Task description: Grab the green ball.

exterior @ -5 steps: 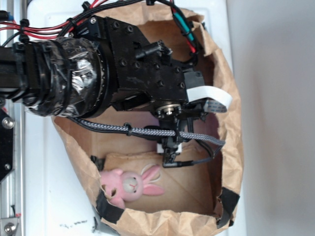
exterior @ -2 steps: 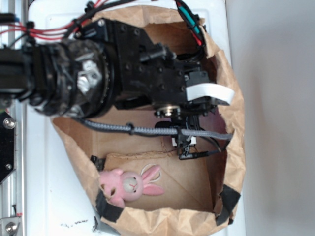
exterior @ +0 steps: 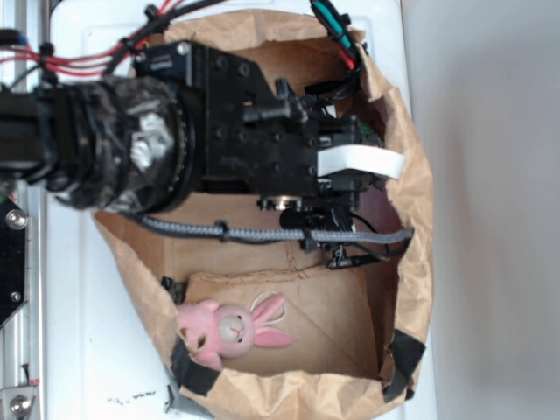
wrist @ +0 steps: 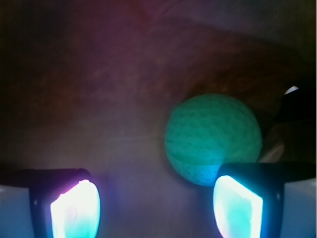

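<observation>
Fingers (wrist: 74, 208) glow at lower left and lower right of the wrist view, spread wide with nothing between them. Gripper (wrist: 156, 210) empty. Ball (wrist: 213, 139) lies beyond the fingertips, right of frame centre, its lower right edge hidden behind the right finger; contact with that finger cannot be told. Brown paper surface under and behind the ball, dim and reddish.

Exterior view: arm (exterior: 175, 131) reaches into the bag (exterior: 411, 227) from upper left, covering the upper half of the opening. Ball barely visible here. Bunny (exterior: 229, 331) lies on the bag floor at lower left, well apart from the arm.
</observation>
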### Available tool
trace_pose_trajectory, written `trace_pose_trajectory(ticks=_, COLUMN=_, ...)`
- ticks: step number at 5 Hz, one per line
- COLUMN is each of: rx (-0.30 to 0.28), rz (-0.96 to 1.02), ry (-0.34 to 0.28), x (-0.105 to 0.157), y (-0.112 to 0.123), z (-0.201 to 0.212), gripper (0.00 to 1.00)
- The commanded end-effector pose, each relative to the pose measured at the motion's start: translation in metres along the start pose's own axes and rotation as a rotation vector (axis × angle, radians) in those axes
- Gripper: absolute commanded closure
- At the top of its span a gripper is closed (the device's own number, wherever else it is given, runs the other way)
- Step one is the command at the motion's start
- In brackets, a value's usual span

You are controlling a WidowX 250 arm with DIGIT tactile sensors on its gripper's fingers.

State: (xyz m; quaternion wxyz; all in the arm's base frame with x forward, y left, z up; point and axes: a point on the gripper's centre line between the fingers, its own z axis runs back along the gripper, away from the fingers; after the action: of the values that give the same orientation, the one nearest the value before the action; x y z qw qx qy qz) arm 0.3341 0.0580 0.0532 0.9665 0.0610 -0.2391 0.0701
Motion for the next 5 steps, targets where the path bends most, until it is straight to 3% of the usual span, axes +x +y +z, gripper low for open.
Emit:
trace_pose_trajectory(ticks=1, rx=0.030, rz=0.025, ry=-0.067, x=0.016, y=0.000, z=-0.001, gripper=0.00)
trace_pose_trajectory(ticks=3, rx=0.052, rz=0.050, ry=-0.085, x=0.022, y=0.002, z=-0.005, gripper=0.00)
trace_pose_trajectory(ticks=5, rx=0.132, rz=0.086, ry=-0.124, x=0.033, y=0.005, z=-0.021, gripper=0.00)
